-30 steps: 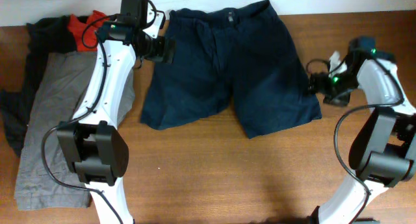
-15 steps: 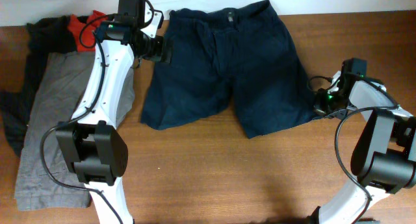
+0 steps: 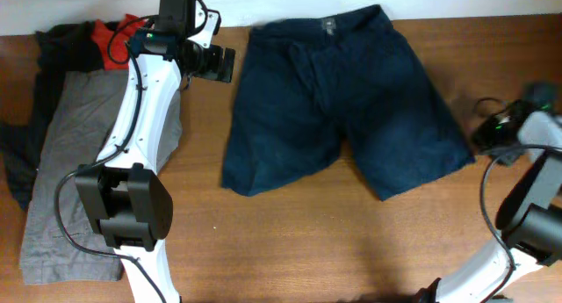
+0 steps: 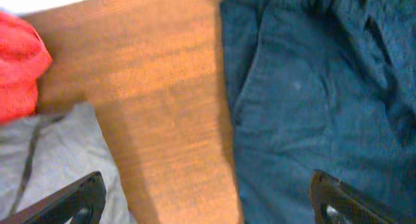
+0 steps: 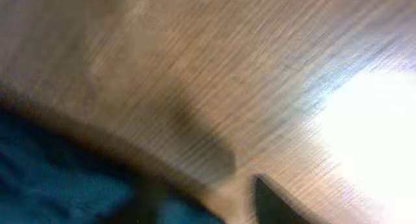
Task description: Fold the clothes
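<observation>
The navy shorts (image 3: pixel 338 110) are laid flat and unfolded on the surface (image 3: pixel 307 241), the waistband (image 3: pixel 325 24) away from the arm bases and both legs pointing back toward them, so the long axis of the garment is taken as running from waistband to hems with a slight slant. The left end effector (image 3: pixel 219 64) is noted just beside the waistband-side corner, the shorts lying to its right; in the left wrist view its fingers (image 4: pixel 78 197) are seen spread wide with nothing between them, and the cloth edge is seen to run below the gap, bare wood on one side and navy on the other. The right end effector (image 3: pixel 485 138) is placed just beside the outer leg hem, the shorts lying to its left; its wrist view is too blurred for its state to be told. The right is judged the nearer, the two being at opposite corners. The grey garment (image 3: pixel 70 154), the red-orange piece (image 3: pixel 114 39) and the black piece (image 3: pixel 48 53) are left heaped to the left of the left end effector. A fold across the long axis is judged the likely step
</observation>
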